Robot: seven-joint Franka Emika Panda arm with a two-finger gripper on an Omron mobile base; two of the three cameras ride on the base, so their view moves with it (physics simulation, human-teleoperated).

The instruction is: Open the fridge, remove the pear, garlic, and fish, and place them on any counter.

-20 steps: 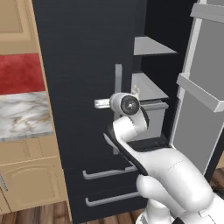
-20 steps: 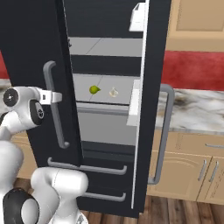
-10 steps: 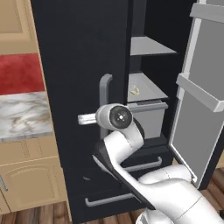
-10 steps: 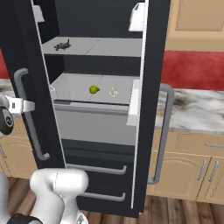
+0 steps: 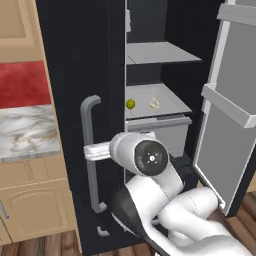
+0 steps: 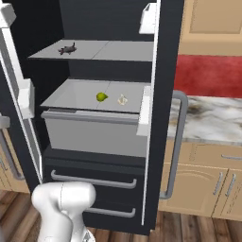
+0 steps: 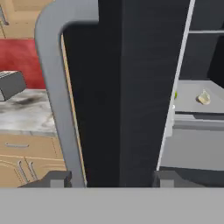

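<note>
The black fridge (image 6: 163,71) stands with both doors swung wide. Its left door (image 5: 75,100) shows its outer face, and my gripper (image 5: 93,150) is at that door's grey handle (image 5: 89,130). In the hand view my gripper (image 7: 109,179) is open, with the handle (image 7: 57,96) rising between its spread tips, nearer the left one. The yellow-green pear (image 6: 101,97) and the off-white garlic (image 6: 122,99) lie side by side on the middle shelf, also seen as the pear (image 5: 130,103) and the garlic (image 5: 154,103). A dark fish (image 6: 67,48) lies on the upper shelf. The marble counter (image 6: 208,118) flanks the fridge.
The right door (image 5: 230,110) juts out with its inner bins, and its outer handle (image 6: 175,142) faces the right side. A second stretch of counter (image 5: 25,132) lies left of the fridge, with a grey box (image 7: 11,85) on it. Two drawers (image 6: 94,182) sit below the shelves.
The left door has swung much wider, drawn by my arm, baring the shelves with the fish, the pear and the garlic. My jaws, shut on the handle before, now stand apart.
</note>
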